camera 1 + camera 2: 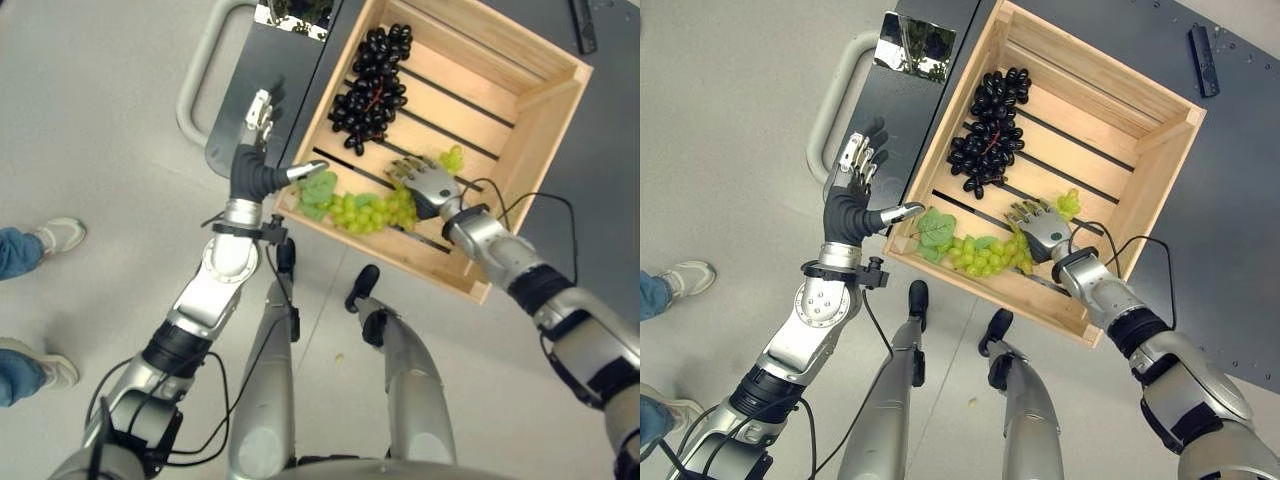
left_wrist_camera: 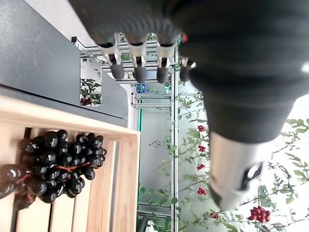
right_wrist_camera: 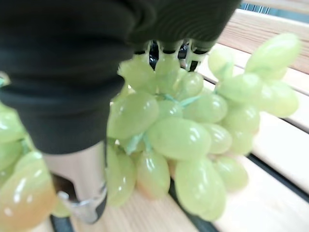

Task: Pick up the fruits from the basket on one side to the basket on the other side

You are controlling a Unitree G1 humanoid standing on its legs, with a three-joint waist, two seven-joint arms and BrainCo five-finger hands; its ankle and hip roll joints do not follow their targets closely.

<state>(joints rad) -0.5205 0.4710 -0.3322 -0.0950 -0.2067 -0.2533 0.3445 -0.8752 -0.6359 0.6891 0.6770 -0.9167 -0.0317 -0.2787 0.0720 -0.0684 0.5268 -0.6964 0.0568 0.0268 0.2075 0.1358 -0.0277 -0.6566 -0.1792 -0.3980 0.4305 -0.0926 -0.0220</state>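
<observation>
So there's a big wooden crate (image 1: 1160, 150) with a slatted bottom sitting on a dark grey platform (image 1: 1240, 230) that has a grey loop handle (image 1: 830, 110) on its left side. Inside the crate, a bunch of black grapes (image 1: 988, 130) lies toward the far left part, and a bunch of green grapes (image 1: 985, 255) with a leaf stretches along the near wall. The right robot hand (image 1: 1040, 228) is down in the crate at the right end of the green bunch, fingers open over the grapes, and its wrist view shows grapes bulging right under the fingers. The left robot hand (image 1: 855, 190) hangs in the air just left of the crate's near-left corner, fingers straight, thumb sticking out toward the crate, holding nothing. A person's shoes (image 1: 55, 235) show on the floor at far left.
</observation>
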